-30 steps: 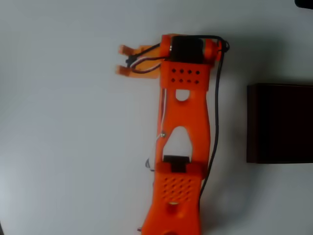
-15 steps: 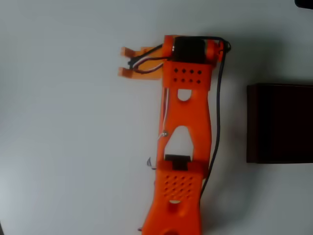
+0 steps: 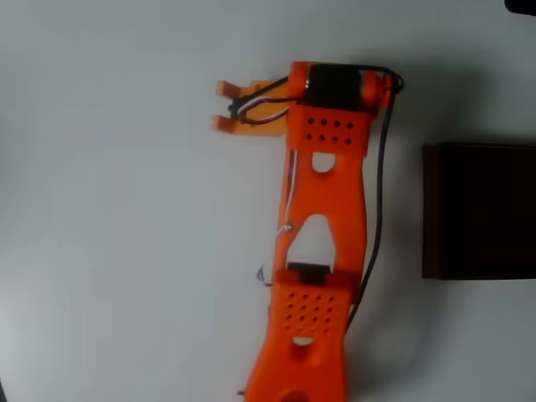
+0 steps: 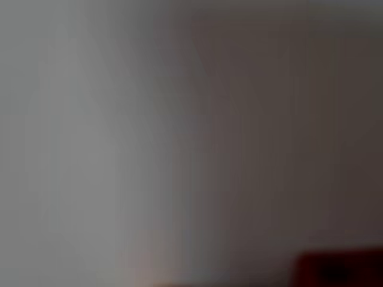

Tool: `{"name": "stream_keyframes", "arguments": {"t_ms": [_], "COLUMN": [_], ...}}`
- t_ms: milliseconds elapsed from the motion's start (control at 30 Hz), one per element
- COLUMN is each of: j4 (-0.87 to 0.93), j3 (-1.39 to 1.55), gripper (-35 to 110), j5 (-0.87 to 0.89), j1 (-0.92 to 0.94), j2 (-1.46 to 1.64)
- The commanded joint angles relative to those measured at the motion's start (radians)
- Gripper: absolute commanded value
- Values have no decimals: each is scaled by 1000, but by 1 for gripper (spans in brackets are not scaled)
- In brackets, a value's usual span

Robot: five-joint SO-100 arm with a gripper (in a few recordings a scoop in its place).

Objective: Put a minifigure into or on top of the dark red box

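We have the orange pincer point(image 3: 224, 105) slightly open, empty, mid-counter. Large maroon rectangular box point(image 3: 481, 211) sits at the counter's right edge. Next, we judge: locate the minifigure.

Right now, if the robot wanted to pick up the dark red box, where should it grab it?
Probably take the dark red box by its thin left wall, pinched from above with one finger inside and one outside. The box looks too wide to span, and that wall faces the arm. The tool is open and points straight down.

no readable text or markings
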Motion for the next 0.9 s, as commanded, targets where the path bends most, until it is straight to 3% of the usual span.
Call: {"name": "stream_keyframes", "arguments": {"t_ms": [0, 867], "j4": [17, 17], "j3": [-26, -41], "gripper": [20, 4], "j5": [-17, -14], "j1": [2, 8], "j2": [18, -6]}}
